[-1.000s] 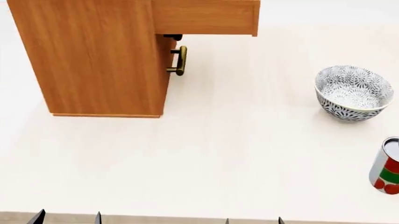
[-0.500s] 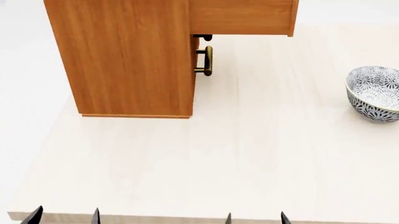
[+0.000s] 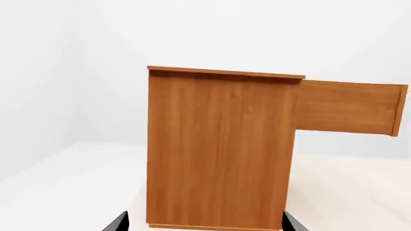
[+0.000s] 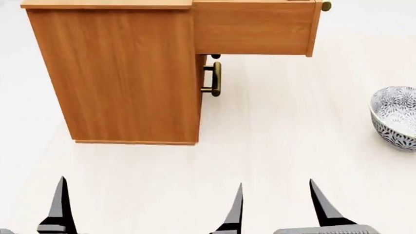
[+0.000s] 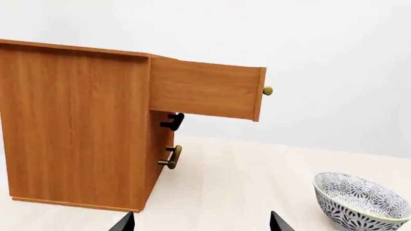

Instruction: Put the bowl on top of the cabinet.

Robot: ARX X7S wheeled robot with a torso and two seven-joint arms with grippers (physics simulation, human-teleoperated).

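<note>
Wood-grain cabinet (image 4: 123, 73), top drawer (image 4: 254, 34) pulled out; floral bowl (image 4: 395, 117) sits apart on pale table (image 4: 273, 156).
Left gripper (image 4: 146, 212) and right gripper (image 4: 322, 207): dark pointed fingers spread, empty.

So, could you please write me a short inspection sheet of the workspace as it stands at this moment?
Surface: pale cream tabletop, bare between the cabinet and the bowl.
Job's things: cabinet stands upright with its top drawer pulled out; nothing visible on the part of its top that shows. Bowl sits upright on the table, apart from the cabinet, cut off by the head view's edge.
Clutter: nothing seen.
Grippers: left gripper and right gripper both open, empty, low and short of both things.
Cables: nothing seen.
Surroundings: plain white walls.
</note>
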